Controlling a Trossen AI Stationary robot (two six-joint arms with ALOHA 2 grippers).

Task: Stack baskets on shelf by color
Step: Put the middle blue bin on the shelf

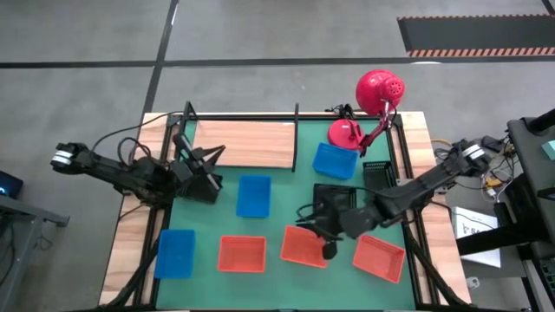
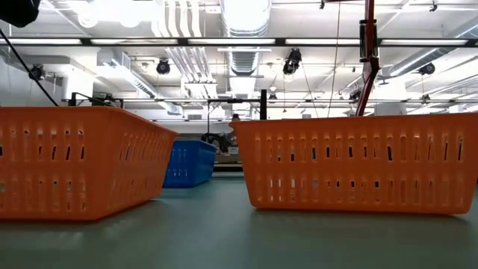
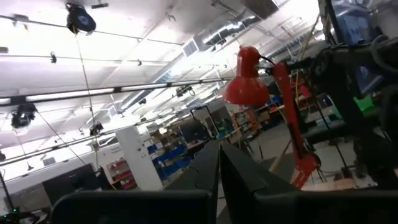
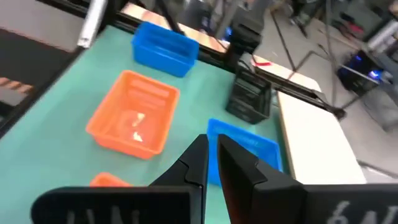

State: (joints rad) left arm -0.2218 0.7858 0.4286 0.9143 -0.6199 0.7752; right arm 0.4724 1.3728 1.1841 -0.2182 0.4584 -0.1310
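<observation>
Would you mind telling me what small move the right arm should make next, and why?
Probably open the right gripper and move it left toward the blue basket just below the shelf. Its fingers look nearly closed around nothing, the wooden shelf holds no baskets yet, and this basket is close to it. The left gripper waits shut by the shelf.

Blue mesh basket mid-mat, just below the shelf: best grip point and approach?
The blue rectangular plastic mesh basket sits upright and open-topped, clear of its neighbours. Probably best: come straight down and pinch one thin long side wall, one finger inside and one outside, near its middle.
</observation>
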